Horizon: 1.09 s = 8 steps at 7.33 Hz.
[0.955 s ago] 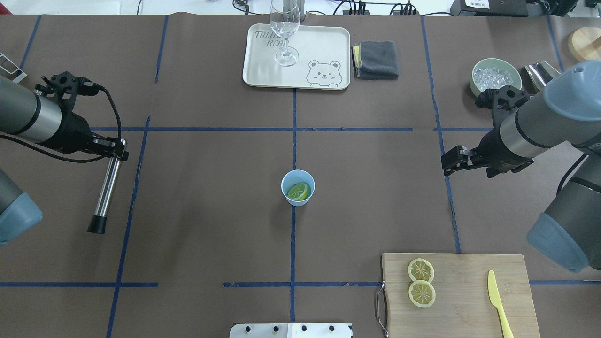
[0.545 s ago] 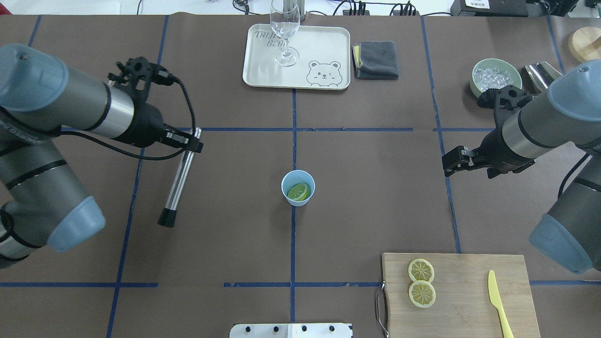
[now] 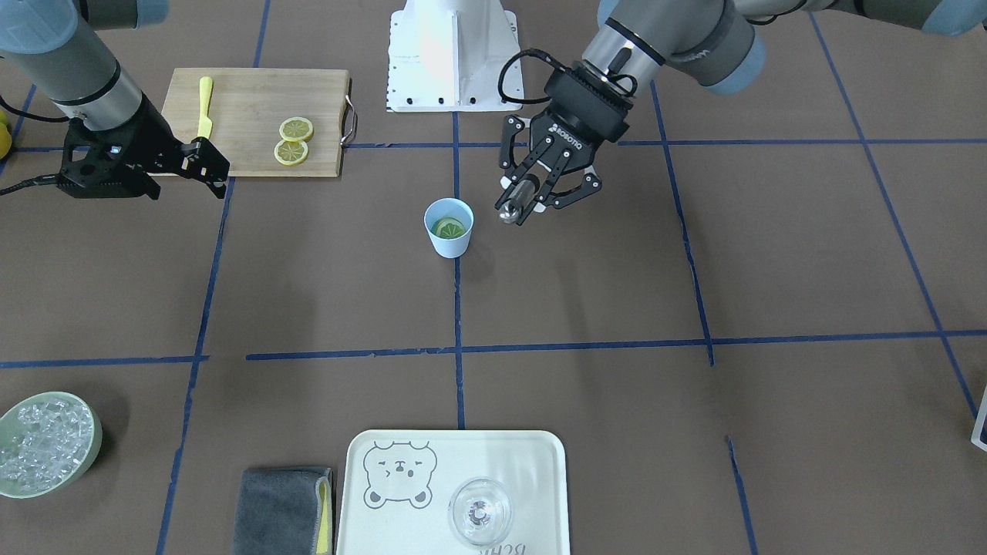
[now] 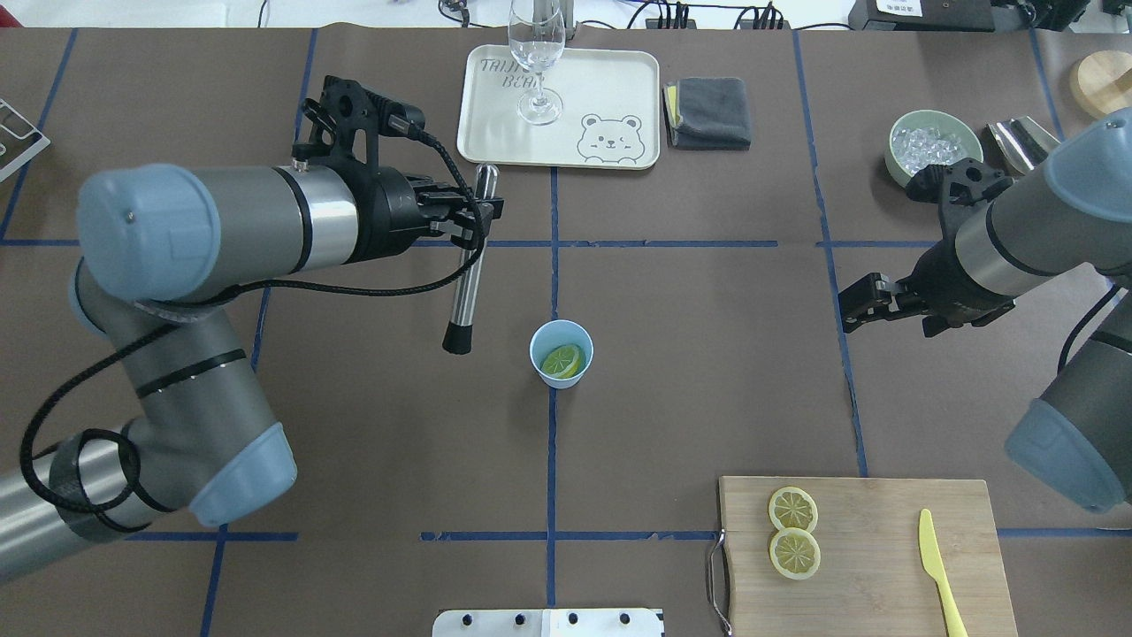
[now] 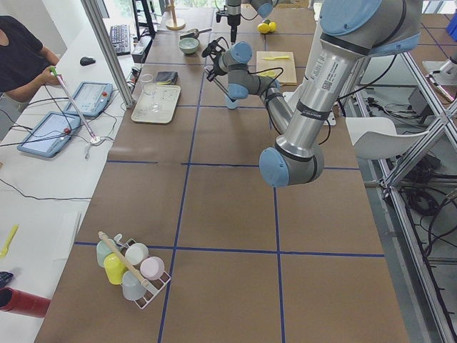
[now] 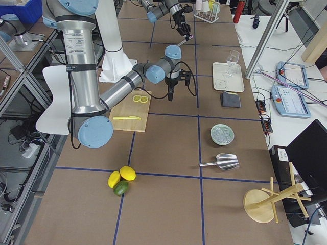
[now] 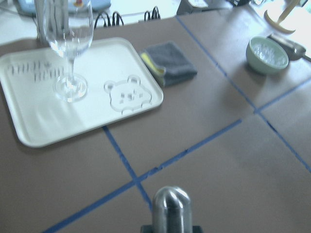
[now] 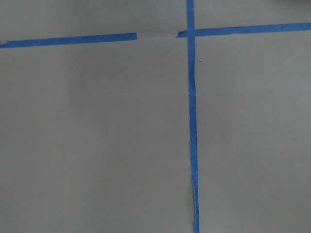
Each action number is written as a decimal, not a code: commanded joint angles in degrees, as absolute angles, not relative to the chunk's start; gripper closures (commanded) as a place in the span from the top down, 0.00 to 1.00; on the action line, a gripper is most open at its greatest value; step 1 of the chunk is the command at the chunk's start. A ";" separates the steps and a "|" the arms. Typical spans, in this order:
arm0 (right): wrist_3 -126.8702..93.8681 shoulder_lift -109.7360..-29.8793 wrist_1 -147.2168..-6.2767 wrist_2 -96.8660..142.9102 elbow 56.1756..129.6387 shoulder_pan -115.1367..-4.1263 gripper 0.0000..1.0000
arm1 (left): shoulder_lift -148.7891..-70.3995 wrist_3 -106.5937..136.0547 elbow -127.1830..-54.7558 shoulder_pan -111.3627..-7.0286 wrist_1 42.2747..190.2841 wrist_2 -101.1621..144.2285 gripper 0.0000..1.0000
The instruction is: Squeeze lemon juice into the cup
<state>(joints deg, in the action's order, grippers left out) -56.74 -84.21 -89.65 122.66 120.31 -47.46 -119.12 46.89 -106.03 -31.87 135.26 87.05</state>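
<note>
Your left gripper (image 3: 530, 196) is clamping a steel muddler (image 4: 466, 274) near its top end, and the rod is hanging at a slant with its black tip just beside the cup (image 3: 449, 245), on the robot's left of it, not over the mouth. The cup is standing in the middle of the table (image 4: 707, 398), well away from every edge, and the lemon (image 4: 562, 360) is lying inside it, seemingly tilted against the wall. Your right gripper (image 4: 856, 303) is hovering toward the table's right edge with nothing showing in it; its fingers are parted wide.

Here is what I am judging could go wrong. Nothing is steadying the cup, so a tip coming down off-centre is likely to catch the rim and topple or shove the light plastic. The slant is adding to that, since a tilted rod pushes sideways. The tilted slice may slide up the wall instead of being crushed, and a rod held so high may twist in the grip under load.

The left gripper's body is showing "ROBOTIQ" in white. The tray (image 4: 619, 88) at the far edge is carrying a bear drawing and two lines of lettering: the lower is reading "BEAR", the upper I cannot make out, with the wine glass (image 4: 537, 62) standing across it
</note>
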 commanded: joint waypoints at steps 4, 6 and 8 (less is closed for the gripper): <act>-44.18 -89.47 -89.74 128.81 119.29 -58.93 1.00 | -121.63 46.06 -99.24 -17.50 155.04 53.64 0.00; -34.40 -90.43 -89.74 132.44 115.32 -64.76 1.00 | -121.64 45.53 -97.56 -16.44 154.95 51.33 0.00; -31.21 -90.70 -89.82 132.97 114.35 -66.27 1.00 | -121.73 42.90 -97.21 -15.83 154.95 51.24 0.00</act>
<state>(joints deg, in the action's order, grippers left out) -33.27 -90.47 -89.79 132.40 115.03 -65.21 -121.60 44.11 -97.46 -16.31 154.96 51.42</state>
